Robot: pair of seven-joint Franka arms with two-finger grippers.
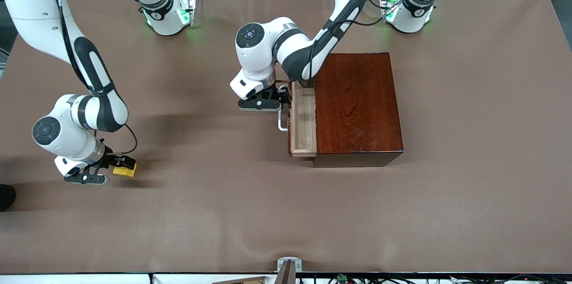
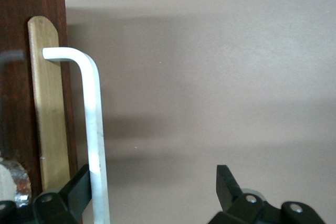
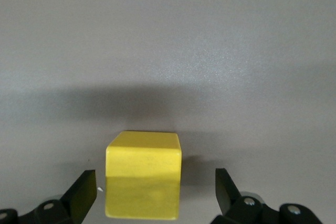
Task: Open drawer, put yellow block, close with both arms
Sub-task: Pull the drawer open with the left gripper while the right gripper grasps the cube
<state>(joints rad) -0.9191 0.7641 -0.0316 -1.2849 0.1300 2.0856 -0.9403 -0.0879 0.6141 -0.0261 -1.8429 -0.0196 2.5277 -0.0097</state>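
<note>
Now, drawer (image 1: 304, 121) partly out of wooden box (image 1: 357, 105) | left end effector (image 1: 286, 98) at white handle (image 2: 94, 145), fingers spread, handle between them, no clamp | right end effector (image 1: 117, 169) low on desk (image 1: 223, 212), fingers wide, straddling yellow block (image 3: 143, 182), not gripping

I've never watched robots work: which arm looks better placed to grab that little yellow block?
The right. Its right gripper is open with the yellow block between its fingers, while the left gripper is busy at the drawer handle.
</note>
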